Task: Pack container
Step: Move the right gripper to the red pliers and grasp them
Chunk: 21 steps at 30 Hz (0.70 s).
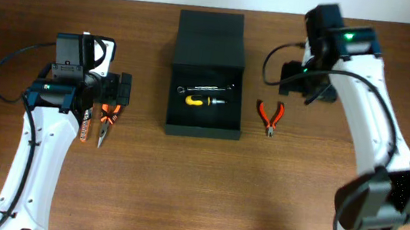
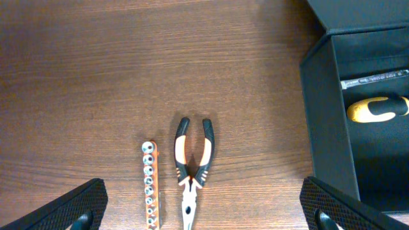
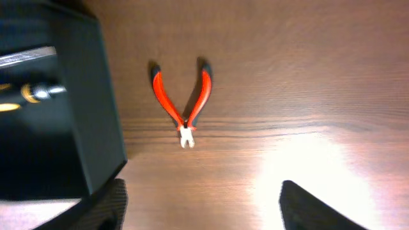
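The dark container point(image 1: 202, 126) stands open at mid-table, its lid point(image 1: 211, 29) folded back. Inside lie a silver wrench point(image 1: 206, 90) and a yellow-handled screwdriver point(image 1: 205, 101). Red-handled pliers point(image 1: 270, 116) lie on the wood just right of it; in the right wrist view these red pliers point(image 3: 185, 99) sit ahead of my open, empty right gripper point(image 3: 201, 191). Orange-and-black long-nose pliers point(image 2: 192, 169) and a rail of sockets point(image 2: 150, 185) lie on the table left of the container wall point(image 2: 326, 115). My left gripper point(image 2: 201, 182) hangs wide open above them, holding nothing.
The right arm point(image 1: 368, 110) arches over the table's right side, and the left arm point(image 1: 44, 135) runs along the left. Bare wood surrounds the tools. A bright glare patch point(image 3: 307, 160) lies on the table near the right gripper.
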Tool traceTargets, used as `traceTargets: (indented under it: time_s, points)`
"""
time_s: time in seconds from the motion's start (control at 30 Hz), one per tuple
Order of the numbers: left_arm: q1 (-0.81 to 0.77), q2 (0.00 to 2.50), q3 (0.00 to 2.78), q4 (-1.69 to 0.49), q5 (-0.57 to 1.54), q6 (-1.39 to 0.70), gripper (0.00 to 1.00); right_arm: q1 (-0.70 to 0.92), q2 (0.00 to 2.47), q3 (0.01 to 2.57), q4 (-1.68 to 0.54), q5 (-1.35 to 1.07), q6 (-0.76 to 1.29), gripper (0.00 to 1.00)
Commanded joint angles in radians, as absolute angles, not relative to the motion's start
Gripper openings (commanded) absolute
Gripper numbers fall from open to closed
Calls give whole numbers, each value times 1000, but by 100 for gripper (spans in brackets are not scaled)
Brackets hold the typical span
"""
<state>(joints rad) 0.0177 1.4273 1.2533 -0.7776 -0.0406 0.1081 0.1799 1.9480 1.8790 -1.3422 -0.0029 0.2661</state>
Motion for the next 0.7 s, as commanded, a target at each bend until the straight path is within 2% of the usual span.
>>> traceTargets:
  time_s: [0.0, 0.23, 0.53, 0.67]
  points:
    - [16, 1432, 1272, -775, -29, 95, 99, 187, 1998, 1784, -1294, -103, 310, 71]
    - [15, 1432, 1272, -775, -29, 95, 99, 189, 2103, 1662, -1167, -106, 350, 67]
    - [16, 1432, 1272, -775, -29, 95, 99, 191, 2150, 1647, -1132, -147, 349, 66]
    - [15, 1432, 1272, -775, -29, 95, 99, 194, 2150, 1647, -1122, -147, 349, 63]
